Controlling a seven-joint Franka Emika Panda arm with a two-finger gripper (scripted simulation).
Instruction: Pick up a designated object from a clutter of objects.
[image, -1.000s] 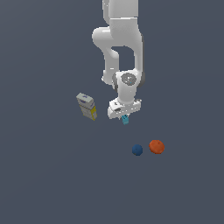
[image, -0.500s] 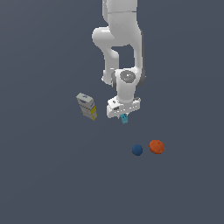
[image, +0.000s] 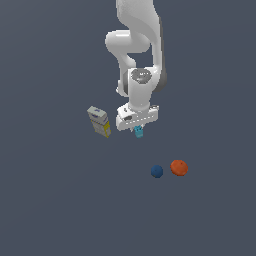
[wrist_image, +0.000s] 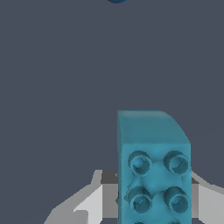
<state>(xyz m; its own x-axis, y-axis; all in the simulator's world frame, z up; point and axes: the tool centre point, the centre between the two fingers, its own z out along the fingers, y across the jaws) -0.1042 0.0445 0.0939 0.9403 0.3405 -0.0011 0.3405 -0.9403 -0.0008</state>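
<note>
The teal studded brick (image: 138, 131) is held between the fingers of my gripper (image: 137, 130), just under the white hand. In the wrist view the brick (wrist_image: 153, 166) fills the space between the two fingers (wrist_image: 89, 203), with its round sockets facing the camera. The gripper (wrist_image: 148, 205) is shut on it. The grey-white-yellow carton (image: 99, 121) lies apart from it, toward the exterior view's left. The dark blue ball (image: 157, 171) and the orange ball (image: 179, 167) lie side by side, lower and toward the exterior view's right.
The floor is a plain dark grey surface (image: 55, 200). The white arm (image: 137, 45) rises above the hand. A sliver of the dark blue ball (wrist_image: 116, 1) shows at the edge of the wrist view.
The gripper, with the teal brick in it, has moved slightly up and toward the exterior view's left. The carton and both balls have not moved.
</note>
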